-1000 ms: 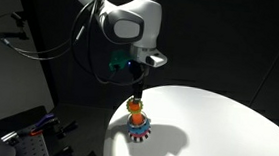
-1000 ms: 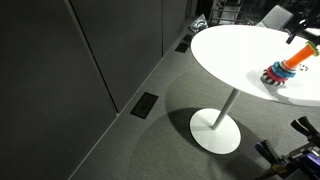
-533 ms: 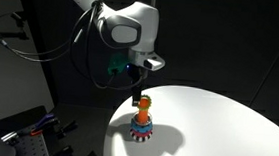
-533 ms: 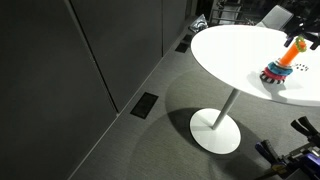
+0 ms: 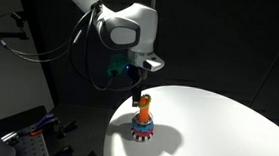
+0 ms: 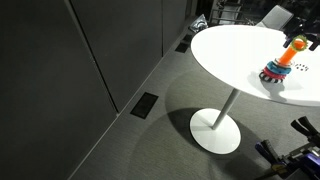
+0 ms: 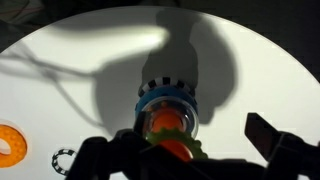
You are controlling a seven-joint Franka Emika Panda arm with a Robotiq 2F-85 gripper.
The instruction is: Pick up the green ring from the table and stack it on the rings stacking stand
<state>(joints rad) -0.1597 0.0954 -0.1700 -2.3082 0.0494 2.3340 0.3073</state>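
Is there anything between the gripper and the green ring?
Nothing visible. The small green toy ring appears to sit at the top of the stacking stand's orange post, between the gripper's open fingers.

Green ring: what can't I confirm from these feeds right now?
- Wrist view: the hand covers the near side of the rings stacking stand; the green ring's seating is unreadable.
- In an exterior view: hand cut off by the right edge.
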